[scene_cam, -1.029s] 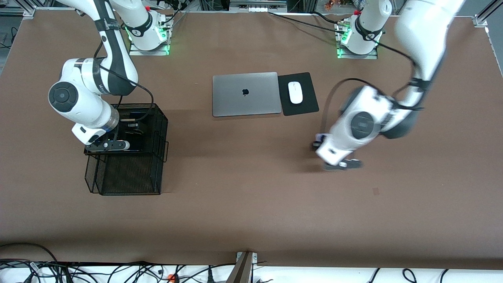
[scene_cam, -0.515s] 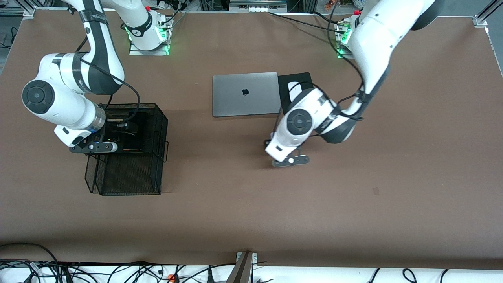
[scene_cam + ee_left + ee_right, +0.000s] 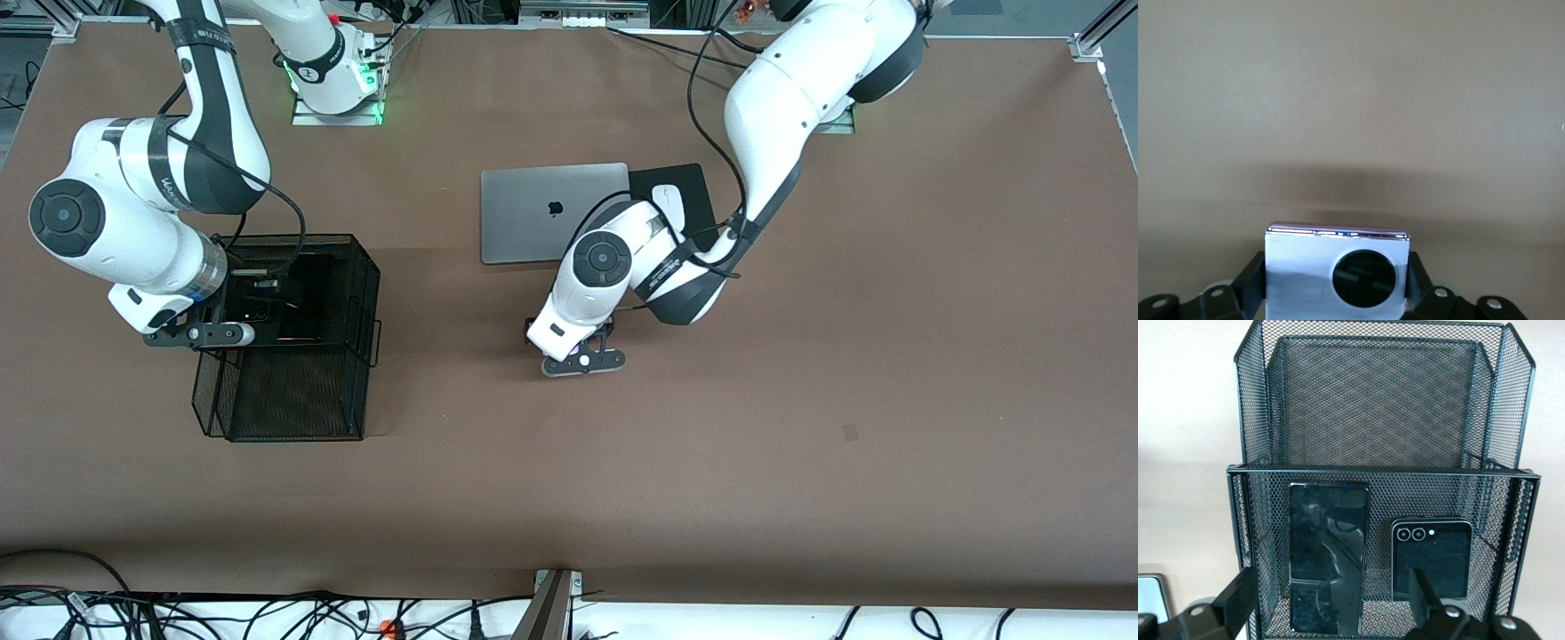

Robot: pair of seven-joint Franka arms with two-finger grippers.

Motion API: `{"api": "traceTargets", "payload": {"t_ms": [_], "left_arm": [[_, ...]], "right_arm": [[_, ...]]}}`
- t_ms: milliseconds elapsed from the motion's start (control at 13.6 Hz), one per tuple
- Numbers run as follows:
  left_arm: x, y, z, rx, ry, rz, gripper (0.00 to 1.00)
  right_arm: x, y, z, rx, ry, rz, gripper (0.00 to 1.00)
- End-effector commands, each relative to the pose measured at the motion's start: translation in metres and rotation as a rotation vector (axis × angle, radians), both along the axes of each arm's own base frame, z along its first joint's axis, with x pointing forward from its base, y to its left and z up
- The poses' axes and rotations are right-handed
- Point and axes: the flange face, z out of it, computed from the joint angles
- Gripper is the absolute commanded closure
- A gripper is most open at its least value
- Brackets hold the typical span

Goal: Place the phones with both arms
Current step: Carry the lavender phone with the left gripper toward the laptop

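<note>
My left gripper (image 3: 582, 354) hangs over the bare table, near the laptop's front edge. It is shut on the pale lilac phone (image 3: 1298, 267), whose black circle (image 3: 1363, 279) faces the left wrist camera; my left gripper (image 3: 1336, 281) clamps its two sides. My right gripper (image 3: 213, 334) hovers open over the black mesh basket (image 3: 360, 267). In the right wrist view my right gripper (image 3: 1331, 597) stands over the long black slab phone (image 3: 1328, 557). That phone lies in the basket (image 3: 1385, 473) beside the squarish black folded phone (image 3: 1431, 563).
The silver laptop (image 3: 533, 218) lies closed at mid-table, with a white mouse (image 3: 669, 206) on a black pad (image 3: 701, 233) beside it, partly covered by the left arm. The basket's lower compartment (image 3: 284, 396), nearer the front camera, holds nothing.
The left arm has swept the lilac phone from its own end of the table to the middle, past the mouse pad. The right arm has drawn back a little toward its own end, still over the basket.
</note>
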Motion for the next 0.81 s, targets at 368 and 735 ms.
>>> {"api": "traceTargets", "payload": {"t_ms": [368,735], "left_arm": [[0.016,-0.004,-0.034,0.017,-0.113,0.023,1.00],[0.019,-0.003,-0.040,0.010,-0.146,0.040,0.26]], "right_arm": [[0.014,0.005,0.015,0.011,-0.018,0.015,0.00],[0.030,0.021,0.032,0.012,0.024,0.023,0.00]]}}
